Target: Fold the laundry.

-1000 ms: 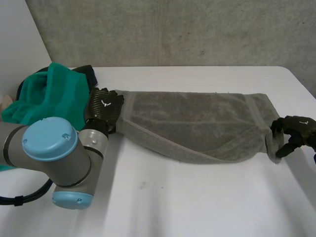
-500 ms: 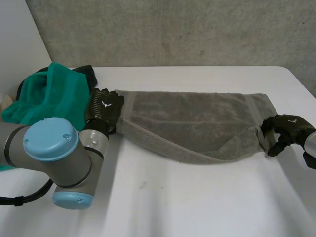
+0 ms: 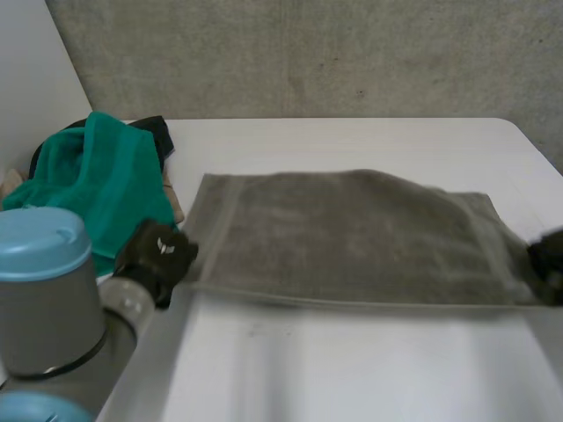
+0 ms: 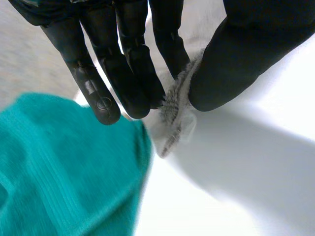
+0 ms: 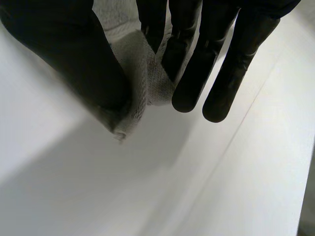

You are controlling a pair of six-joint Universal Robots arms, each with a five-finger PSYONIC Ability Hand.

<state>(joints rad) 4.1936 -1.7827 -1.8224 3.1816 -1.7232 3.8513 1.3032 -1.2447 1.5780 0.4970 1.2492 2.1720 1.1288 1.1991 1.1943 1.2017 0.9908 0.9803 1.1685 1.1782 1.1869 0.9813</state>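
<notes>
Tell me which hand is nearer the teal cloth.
Left. The left hand pinches a corner of the grey towel, right beside the teal cloth; the right hand pinches the opposite corner, with the whole towel between.

1. Left hand: matt black shell with a small white emblem on its back.
2. Its fingers: long, black, round-tipped; one carries a small round disc near the tip. The thumb is broader.
3. Wrist cuff, behind the left hand: silver-grey cylinder.
4. Left arm joint: grey drum with a light-blue cap.
5. Right hand: black, smooth, with rounded fingertips.
</notes>
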